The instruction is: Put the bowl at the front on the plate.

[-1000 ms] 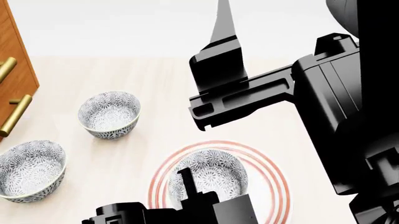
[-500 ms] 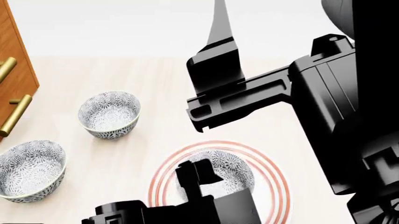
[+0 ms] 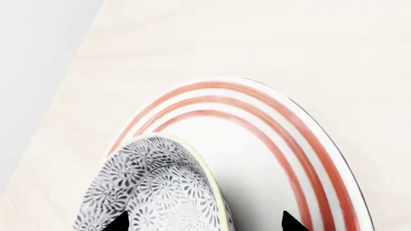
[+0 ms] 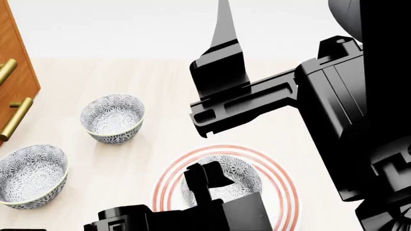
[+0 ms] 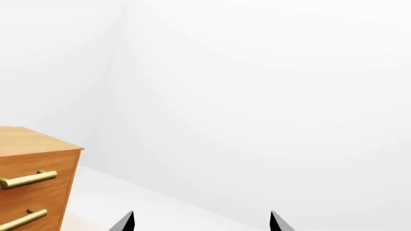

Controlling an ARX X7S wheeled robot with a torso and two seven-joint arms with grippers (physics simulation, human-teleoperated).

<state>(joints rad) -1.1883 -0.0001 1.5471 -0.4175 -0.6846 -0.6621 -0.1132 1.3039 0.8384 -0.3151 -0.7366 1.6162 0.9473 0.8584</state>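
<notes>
Worktop is carrying one plate and three bowls. The bowl is now sitting inside the plate's red rings, shifted slightly right versus a second ago; placement looks done. Left gripper is straddling its rim, jaws apart; grip or release, can't tell. Two bowls are sitting spare at left. Right gripper is idling, jaws wide, empty.

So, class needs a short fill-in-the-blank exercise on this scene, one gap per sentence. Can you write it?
1. The bowl by the left hand sits on the ____.
2. The plate has rings of ____ colour.
3. Off the plate, ____ more bowls stand on the table.
4. The drawer handles are ____ in colour.

Missing words: plate; red; two; gold
</notes>
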